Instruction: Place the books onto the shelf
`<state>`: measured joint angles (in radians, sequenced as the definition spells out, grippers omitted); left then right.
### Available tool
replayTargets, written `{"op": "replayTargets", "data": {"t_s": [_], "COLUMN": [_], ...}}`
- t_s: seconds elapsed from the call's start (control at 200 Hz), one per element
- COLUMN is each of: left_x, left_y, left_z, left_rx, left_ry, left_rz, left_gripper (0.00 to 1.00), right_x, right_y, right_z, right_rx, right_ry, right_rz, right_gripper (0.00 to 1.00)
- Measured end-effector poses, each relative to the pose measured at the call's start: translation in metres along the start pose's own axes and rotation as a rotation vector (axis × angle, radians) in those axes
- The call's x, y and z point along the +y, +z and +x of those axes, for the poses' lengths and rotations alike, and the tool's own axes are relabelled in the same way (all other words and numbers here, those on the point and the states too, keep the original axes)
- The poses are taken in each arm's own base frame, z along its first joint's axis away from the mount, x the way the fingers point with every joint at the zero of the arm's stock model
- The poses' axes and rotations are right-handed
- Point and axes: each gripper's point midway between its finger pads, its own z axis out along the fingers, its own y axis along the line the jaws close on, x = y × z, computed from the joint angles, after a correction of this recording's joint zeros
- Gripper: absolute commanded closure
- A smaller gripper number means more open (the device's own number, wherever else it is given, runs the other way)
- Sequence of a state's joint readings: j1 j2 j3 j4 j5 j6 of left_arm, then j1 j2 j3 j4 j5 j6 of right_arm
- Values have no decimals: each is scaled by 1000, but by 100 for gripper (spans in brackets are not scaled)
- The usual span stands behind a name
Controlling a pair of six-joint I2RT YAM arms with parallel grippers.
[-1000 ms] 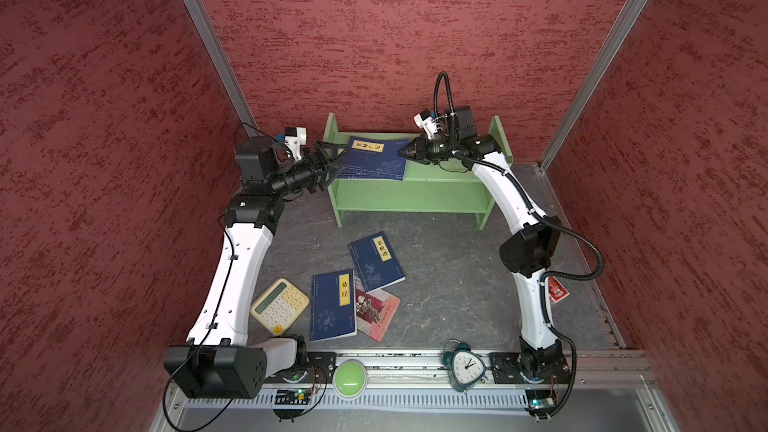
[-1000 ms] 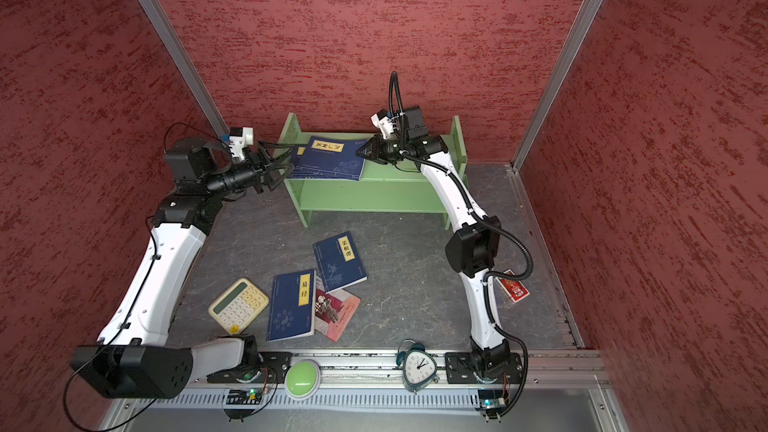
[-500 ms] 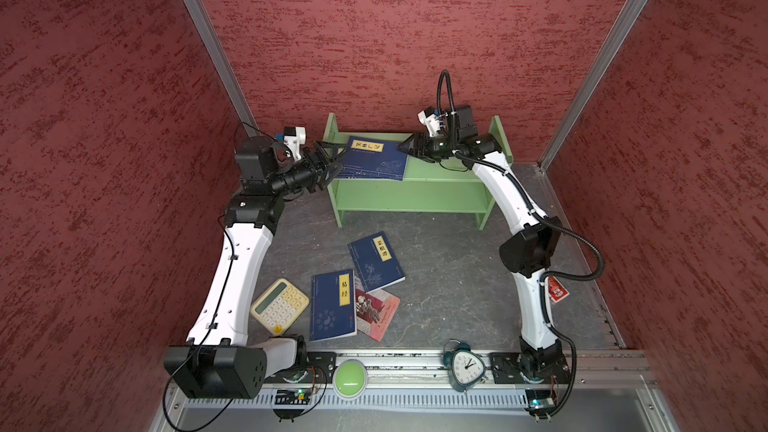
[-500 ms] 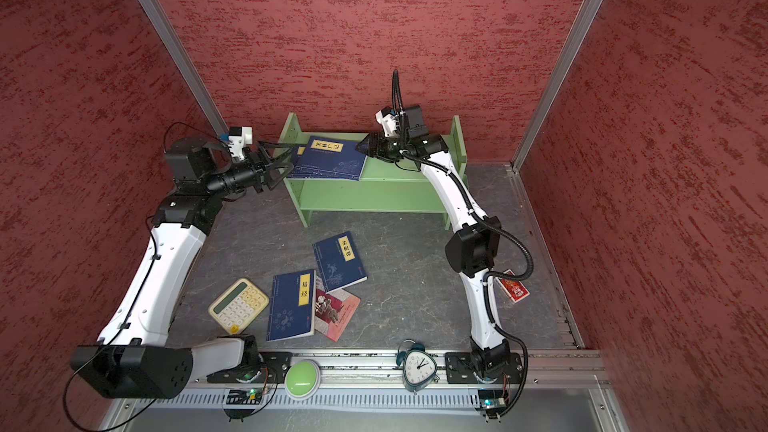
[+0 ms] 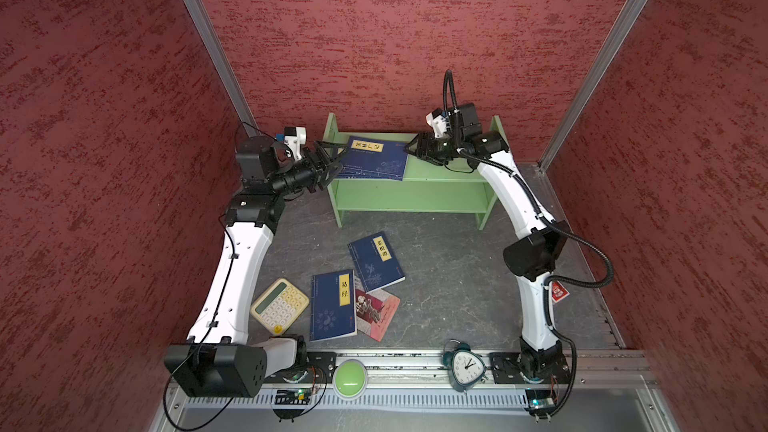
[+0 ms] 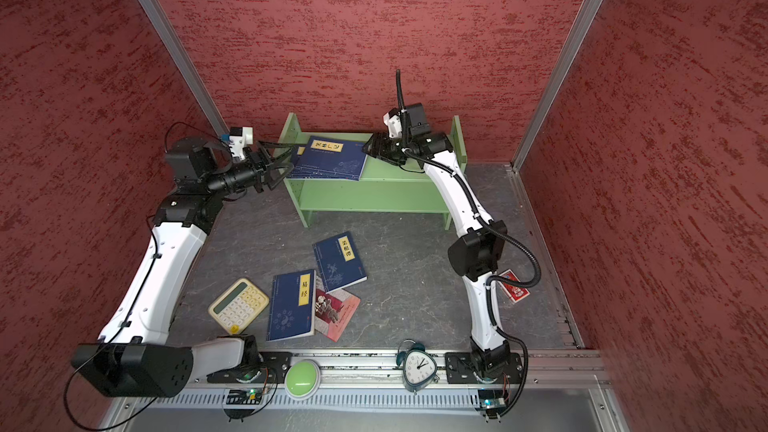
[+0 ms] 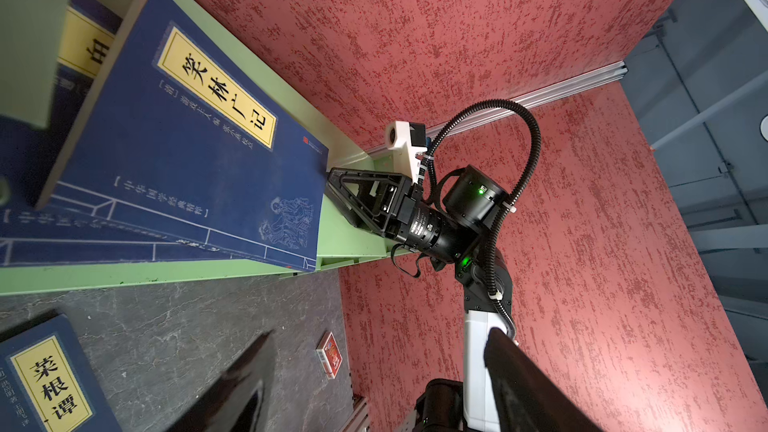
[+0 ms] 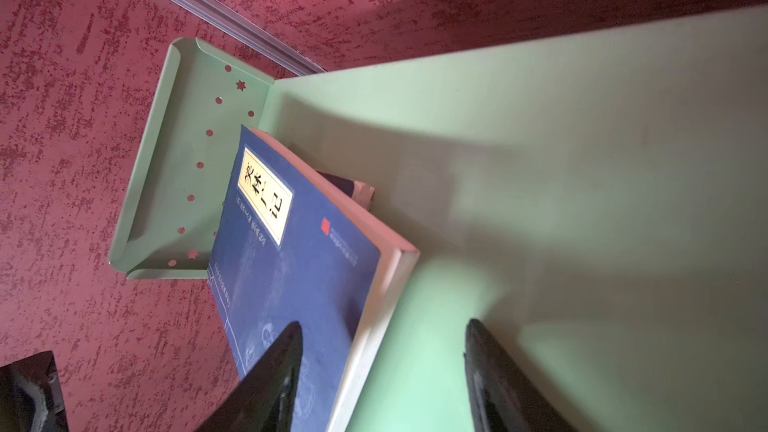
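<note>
**Shelf** point(image 5: 428, 201)
- Upper tier, left part: taken by two stacked navy books point(image 5: 372, 157), the top one tilted and reaching the front edge.
- Upper tier, right part: bare board. The right claw point(image 5: 410, 149) sits there, spread, with one finger over the top cover.
- Left side panel point(image 5: 330, 135): closes that end. The left claw point(image 5: 343, 156) is spread just beside it.
- Lower tier: open along its front.

**Desk** point(image 5: 449, 276)
- Bare strip before the shelf.
- Front-left cluster: calculator point(image 5: 279, 305), two loose navy books point(image 5: 376, 261) and a red-pink book point(image 5: 378, 311), overlapping.
- Bare to the right of the cluster, up to the right arm.

**Front rail**
- Green button point(image 5: 350, 378) and alarm clock point(image 5: 467, 367).
</note>
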<state>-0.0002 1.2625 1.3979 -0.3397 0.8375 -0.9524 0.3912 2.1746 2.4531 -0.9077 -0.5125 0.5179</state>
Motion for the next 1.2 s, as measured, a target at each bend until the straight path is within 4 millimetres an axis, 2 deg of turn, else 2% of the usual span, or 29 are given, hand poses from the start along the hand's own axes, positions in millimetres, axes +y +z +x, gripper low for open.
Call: {"op": "replayTargets", "data": {"t_s": [0.321, 0.551, 0.696, 0.822, 0.862, 1.202], "left_x": [1, 0, -1, -1, -1, -1], "left_y": [2, 2, 2, 2, 2, 2], "left_z": [2, 4, 4, 5, 5, 5], "left_rx": [22, 32, 37, 39, 40, 40], "left_ry": [-7, -12, -17, -21, -22, -24], "left_rz": [6, 14, 17, 19, 19, 19], "left_gripper": [21, 21, 21, 21, 21, 21], "right_x": [11, 15, 16, 16, 16, 15], "right_y": [3, 8, 11, 13, 13, 21], "right_z": [12, 21, 20, 20, 20, 20], "right_rx": [27, 38, 32, 30, 29, 22], "right_ry": [46, 84, 82, 80, 79, 78], "right_rz": [-49, -101, -120, -134, -137, -170], "right_gripper": [39, 49, 50, 55, 59, 65]}}
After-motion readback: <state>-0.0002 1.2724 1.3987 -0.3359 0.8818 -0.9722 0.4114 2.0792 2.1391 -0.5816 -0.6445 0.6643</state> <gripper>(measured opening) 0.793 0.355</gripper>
